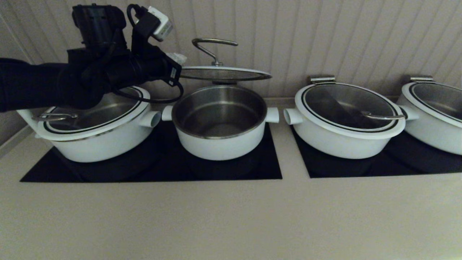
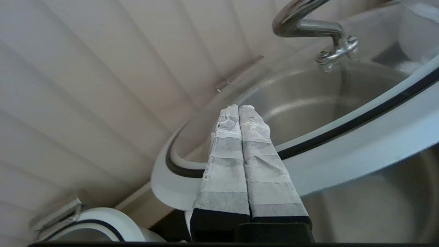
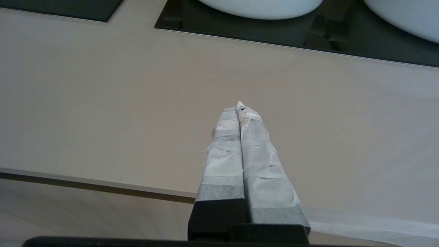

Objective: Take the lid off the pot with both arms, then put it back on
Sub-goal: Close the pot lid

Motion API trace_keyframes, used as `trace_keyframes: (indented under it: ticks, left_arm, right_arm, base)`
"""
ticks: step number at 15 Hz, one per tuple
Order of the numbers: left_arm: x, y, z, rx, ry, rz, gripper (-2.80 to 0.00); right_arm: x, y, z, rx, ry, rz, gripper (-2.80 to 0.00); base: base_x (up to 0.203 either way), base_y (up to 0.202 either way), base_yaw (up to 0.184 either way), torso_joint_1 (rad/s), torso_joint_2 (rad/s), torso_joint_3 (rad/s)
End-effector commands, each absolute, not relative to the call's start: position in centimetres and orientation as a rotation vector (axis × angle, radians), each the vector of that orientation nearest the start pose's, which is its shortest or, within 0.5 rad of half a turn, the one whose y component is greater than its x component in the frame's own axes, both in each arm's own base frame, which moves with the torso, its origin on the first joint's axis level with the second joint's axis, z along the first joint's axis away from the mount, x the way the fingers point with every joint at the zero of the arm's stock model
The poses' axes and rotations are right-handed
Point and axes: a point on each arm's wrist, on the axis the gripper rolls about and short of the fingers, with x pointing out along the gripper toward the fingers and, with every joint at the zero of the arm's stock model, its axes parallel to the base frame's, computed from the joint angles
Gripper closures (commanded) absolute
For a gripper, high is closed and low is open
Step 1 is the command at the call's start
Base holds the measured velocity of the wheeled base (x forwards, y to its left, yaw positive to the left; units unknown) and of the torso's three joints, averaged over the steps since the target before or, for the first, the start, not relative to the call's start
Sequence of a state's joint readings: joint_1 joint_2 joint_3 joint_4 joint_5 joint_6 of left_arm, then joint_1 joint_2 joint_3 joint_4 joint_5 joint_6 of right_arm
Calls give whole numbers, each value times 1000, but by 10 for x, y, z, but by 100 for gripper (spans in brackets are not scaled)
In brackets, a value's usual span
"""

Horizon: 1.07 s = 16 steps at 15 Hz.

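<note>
The lid (image 1: 223, 74), glass with a white rim and a curved steel handle (image 1: 213, 43), hangs raised and slightly tilted over the open pot (image 1: 220, 144). Its back edge is close to the pot's back rim. My left gripper (image 1: 178, 58) is at the lid's left edge. In the left wrist view its taped fingers (image 2: 226, 161) are pressed together and lie across the lid's white rim (image 2: 343, 151), with nothing between them. I cannot tell how the lid is borne. My right gripper (image 3: 238, 105) is shut and empty, low over the counter's front edge, out of the head view.
A wide white pot with its lid (image 1: 97, 141) stands under my left arm. Two more lidded wide pots (image 1: 346, 119) (image 1: 436, 108) stand to the right. All sit on black cooktops (image 1: 252, 169). A panelled wall is close behind. Beige counter (image 1: 216, 216) lies in front.
</note>
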State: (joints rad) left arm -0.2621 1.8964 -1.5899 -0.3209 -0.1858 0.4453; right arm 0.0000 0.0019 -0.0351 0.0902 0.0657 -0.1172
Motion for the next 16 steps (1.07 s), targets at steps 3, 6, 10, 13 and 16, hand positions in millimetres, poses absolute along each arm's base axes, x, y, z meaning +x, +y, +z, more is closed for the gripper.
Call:
trace_keyframes:
  ticks: [3,6,10,13,16]
  left_arm:
    - [363,-102,302,444,-95,-443,0]
    - [353,-102,297,449,-72,-456,0]
    - [342,-104,284,451,-38,-476,0]
    - [339,-110,268,450,-77,-482,0]
    - [335,-113,253,451,-65,-493,0]
  right_arm:
    - [-26,1,76,-116,54,69,0]
    - [-26,1,76,-116,53,69,0]
    - [-26,1,76,-116,54,69,0]
    - [-26,1,76,-116,54,70,0]
    - [-26,1,76,-116,53,69,0]
  base:
    - [0,0,0,0,0,0]
    - [0,0,0,0,0,0]
    - [0,0,0,0,0,0]
    - [0,0,0,0,0,0]
    - [0,0,0,0,0,0]
